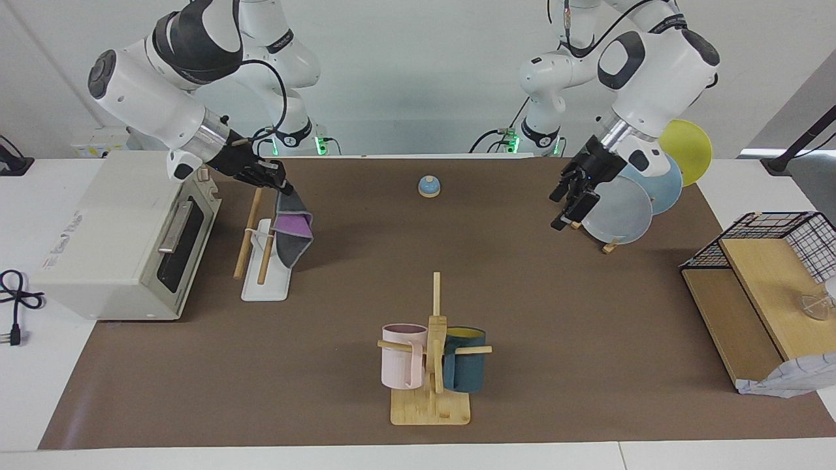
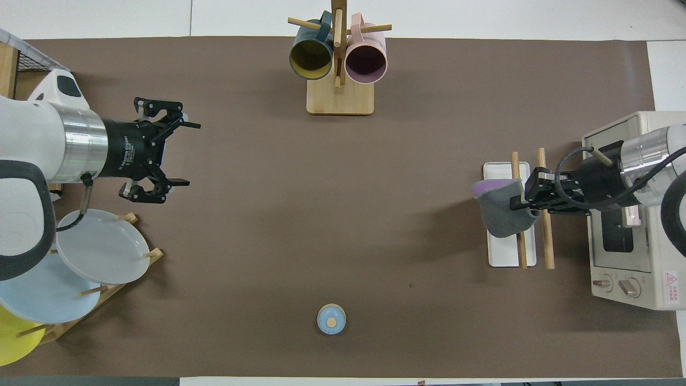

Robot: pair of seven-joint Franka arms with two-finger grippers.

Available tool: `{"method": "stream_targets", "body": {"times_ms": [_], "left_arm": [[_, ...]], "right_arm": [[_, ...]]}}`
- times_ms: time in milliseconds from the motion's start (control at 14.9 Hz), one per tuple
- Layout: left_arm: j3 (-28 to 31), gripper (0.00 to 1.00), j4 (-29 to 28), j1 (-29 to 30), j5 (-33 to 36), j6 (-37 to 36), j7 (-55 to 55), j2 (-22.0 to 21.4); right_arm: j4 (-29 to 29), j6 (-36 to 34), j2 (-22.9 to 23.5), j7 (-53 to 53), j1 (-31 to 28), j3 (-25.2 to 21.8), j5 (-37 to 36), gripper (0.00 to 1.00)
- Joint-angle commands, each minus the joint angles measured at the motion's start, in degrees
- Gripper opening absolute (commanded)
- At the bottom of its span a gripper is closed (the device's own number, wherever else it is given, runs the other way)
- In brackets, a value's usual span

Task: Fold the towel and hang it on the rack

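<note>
Towel (image 1: 292,226), limp folded cloth, hangs from pinching right jaws over wooden-dowelled rack (image 1: 264,251).

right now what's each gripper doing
Left gripper: open, holding nothing, moving near the plates.
Right gripper: shut on the towel over the rack.

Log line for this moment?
right gripper: holds folded towel over rack | left gripper: open, beside plates

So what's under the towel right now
The towel, held by the right gripper, hangs folded over the rack. Under it show the rack's white base and one dowel; the covered stretch of that dowel can't be seen.
</note>
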Motion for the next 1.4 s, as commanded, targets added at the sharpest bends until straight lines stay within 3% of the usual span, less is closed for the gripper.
{"method": "stream_targets", "body": {"times_ms": [0,535,669,1003,1204,1338], "left_arm": [[-0.3,1.00,-1.1,2.6,2.9,-1.7,11.4,-2.0],[0.8,1.00,4.2,4.3,16.0,-8.7,38.3,-0.1],[5.2,1.00,6.2,0.1,20.7,-12.0,42.9,0.6],[26.1,1.00,13.3,-19.8,23.7,-22.7,55.8,2.1],[27.4,1.00,20.1,-21.5,23.7,-29.8,57.8,5.5],[27.0,1.00,22.0,-21.5,23.8,-30.7,57.8,5.4]], "right_arm": [[-4.5,0.7,-3.2,-6.3,-3.8,0.8,-1.6,0.00],[-5.0,4.2,-3.1,-24.7,-7.0,0.8,-13.9,0.00],[-3.5,5.7,-2.3,-29.4,-7.2,0.9,-18.7,0.00],[-2.0,6.2,-1.5,-33.9,-7.1,0.9,-23.1,0.00],[-2.9,8.3,-1.6,-35.5,-7.2,0.9,-25.1,0.00],[-3.7,8.4,-2.0,-35.5,-7.6,0.9,-25.2,0.00]]}}
